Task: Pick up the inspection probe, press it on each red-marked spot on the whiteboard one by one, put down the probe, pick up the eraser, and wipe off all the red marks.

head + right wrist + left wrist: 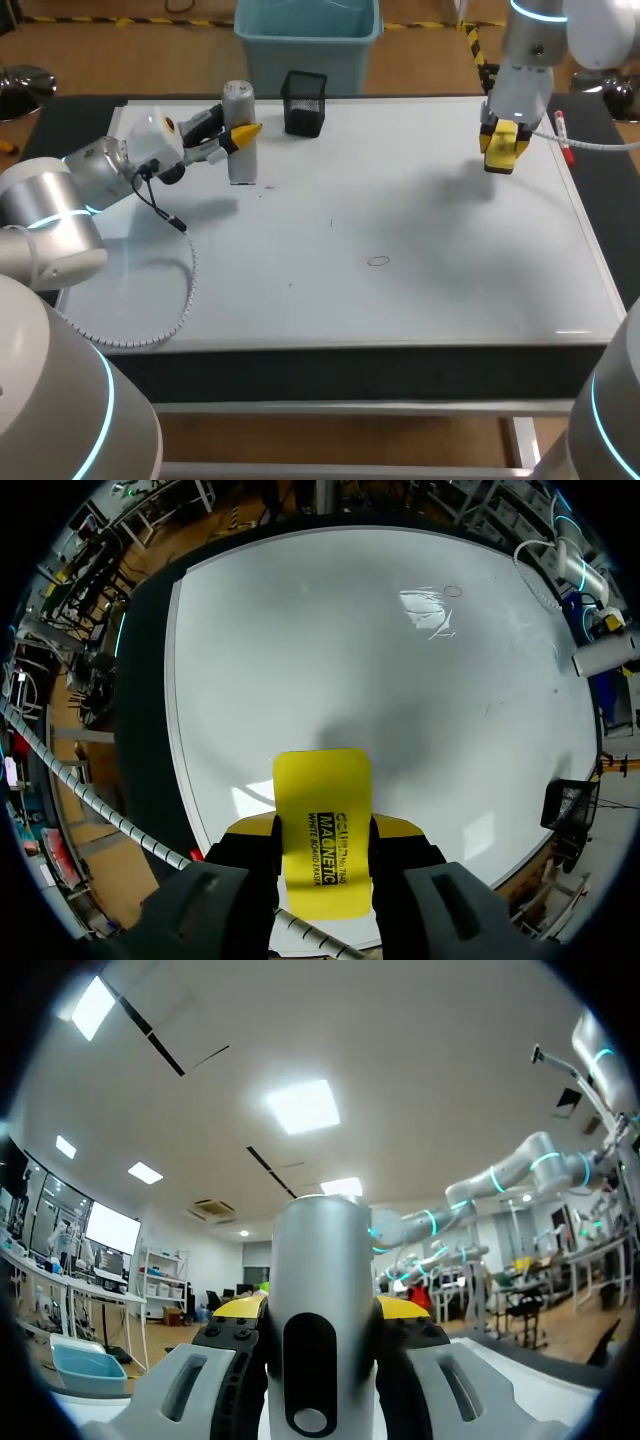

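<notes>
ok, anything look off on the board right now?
Nothing is spilled or damaged. One oddity: the left gripper is shut on the upright probe while the right gripper holds the eraser, so both tools are in hand at once. One faint red ring is unwiped.

A dark table (350, 362) carries a large whiteboard (430, 210) that covers nearly all of its top, leaving dark strips along the left and right sides. On the board's far edge stands a black mesh holder (304, 103). Just beside it, towards the far left corner, a grey inspection probe (239, 135) stands upright; whether its base touches the board cannot be told. A small red ring mark (377, 261) sits near the board's middle. A red-capped marker pen (563, 133) lies at the board's far right edge.
</notes>
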Action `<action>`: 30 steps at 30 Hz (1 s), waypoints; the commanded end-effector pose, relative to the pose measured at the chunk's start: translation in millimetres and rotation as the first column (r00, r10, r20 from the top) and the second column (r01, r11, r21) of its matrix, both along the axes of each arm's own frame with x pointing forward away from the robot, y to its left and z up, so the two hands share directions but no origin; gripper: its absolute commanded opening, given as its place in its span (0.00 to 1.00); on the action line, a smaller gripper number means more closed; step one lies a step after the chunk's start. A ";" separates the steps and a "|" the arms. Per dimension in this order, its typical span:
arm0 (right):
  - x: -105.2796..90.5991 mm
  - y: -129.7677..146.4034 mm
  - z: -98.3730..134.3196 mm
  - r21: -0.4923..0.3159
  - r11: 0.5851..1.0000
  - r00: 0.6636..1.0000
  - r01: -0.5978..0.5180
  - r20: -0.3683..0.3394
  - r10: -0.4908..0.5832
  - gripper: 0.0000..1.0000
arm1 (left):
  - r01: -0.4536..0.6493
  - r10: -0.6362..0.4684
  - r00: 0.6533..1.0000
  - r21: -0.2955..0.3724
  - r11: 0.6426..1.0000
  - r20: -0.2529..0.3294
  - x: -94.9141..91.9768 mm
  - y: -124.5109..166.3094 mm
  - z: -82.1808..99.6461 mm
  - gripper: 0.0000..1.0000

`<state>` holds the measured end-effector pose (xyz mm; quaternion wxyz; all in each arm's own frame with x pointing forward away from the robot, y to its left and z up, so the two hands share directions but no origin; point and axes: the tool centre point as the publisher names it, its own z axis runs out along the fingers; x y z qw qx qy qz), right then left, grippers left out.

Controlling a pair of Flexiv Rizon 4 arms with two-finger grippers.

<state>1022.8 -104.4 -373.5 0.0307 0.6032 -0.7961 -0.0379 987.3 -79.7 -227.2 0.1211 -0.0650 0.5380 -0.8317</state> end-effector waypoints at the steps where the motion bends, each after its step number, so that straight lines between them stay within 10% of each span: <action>1: 0.1 -1.0 0.6 -0.002 1.000 1.000 -0.003 0.001 0.003 0.00 | 0.005 -0.005 1.000 0.001 1.000 0.001 0.4 2.1 0.9 0.00; 5: 0.1 -1.0 0.6 -0.002 1.000 1.000 -0.003 0.001 0.003 0.00 | 0.005 -0.005 1.000 0.001 1.000 0.001 0.4 2.1 0.9 0.00; 30: -214.9 126.6 21.7 -0.010 0.898 0.897 -0.439 0.056 0.439 0.00 | 0.005 -0.005 1.000 0.001 1.000 0.001 0.4 2.1 0.9 0.00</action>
